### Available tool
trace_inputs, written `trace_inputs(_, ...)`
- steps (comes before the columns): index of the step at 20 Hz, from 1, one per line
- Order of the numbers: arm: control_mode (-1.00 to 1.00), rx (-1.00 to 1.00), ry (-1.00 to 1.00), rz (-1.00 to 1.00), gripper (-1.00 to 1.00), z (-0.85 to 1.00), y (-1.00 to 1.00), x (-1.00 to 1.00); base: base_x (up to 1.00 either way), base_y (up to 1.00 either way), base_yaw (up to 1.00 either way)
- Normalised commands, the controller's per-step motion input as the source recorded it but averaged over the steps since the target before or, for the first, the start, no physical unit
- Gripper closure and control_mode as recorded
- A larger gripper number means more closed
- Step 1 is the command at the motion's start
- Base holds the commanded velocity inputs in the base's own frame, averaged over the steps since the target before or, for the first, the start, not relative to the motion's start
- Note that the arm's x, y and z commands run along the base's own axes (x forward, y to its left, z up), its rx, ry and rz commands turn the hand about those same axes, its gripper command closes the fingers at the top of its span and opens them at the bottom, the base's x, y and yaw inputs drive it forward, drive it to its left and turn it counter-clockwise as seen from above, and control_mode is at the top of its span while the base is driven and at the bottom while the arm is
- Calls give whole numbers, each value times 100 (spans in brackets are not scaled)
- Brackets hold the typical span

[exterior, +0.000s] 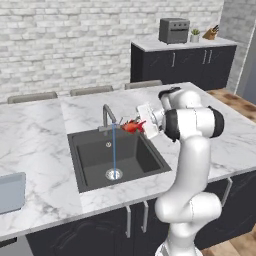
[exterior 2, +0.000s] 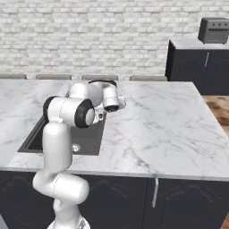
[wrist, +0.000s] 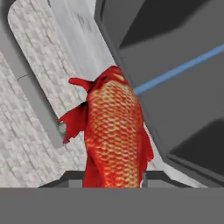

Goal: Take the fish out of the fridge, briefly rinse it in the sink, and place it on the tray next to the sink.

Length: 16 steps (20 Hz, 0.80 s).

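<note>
The jaws are clamped on the fish (exterior: 132,126), which hangs over the sink (exterior: 145,160) just beside the water stream (exterior: 114,150), so it seems best to slide it gently sideways into the stream without loosening the grip.

1. The fish (exterior: 132,126) is small, bright red-orange and scaly, with pointed fins. It is held in the air above the far right part of the sink, just right of the water stream, lying roughly level in the left base view. In the hand view the fish (wrist: 114,135) fills the middle, scales plain to see.
2. The sink (exterior: 90,152) is a dark grey rectangular basin set in white marble, with a round metal drain and a bent grey faucet at its far edge. A thin blue stream falls from the faucet to the drain.
3. The tray (exterior: 11,192) is light grey and flat, and lies on the counter well left of the sink, cut off by the left edge.
</note>
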Motion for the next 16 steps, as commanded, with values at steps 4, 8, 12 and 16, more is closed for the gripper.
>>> trace_inputs(4,-100,-36,-3,-19,100,76,-42,-100,0,0,0)
trace_inputs(8,-100,-65,-8,-8,100,68,-23,-100,0,0,0)
trace_inputs(12,-100,-69,-5,-4,100,75,-25,-100,0,0,0)
trace_inputs(16,-100,-60,-16,1,100,36,-17,-100,0,0,0)
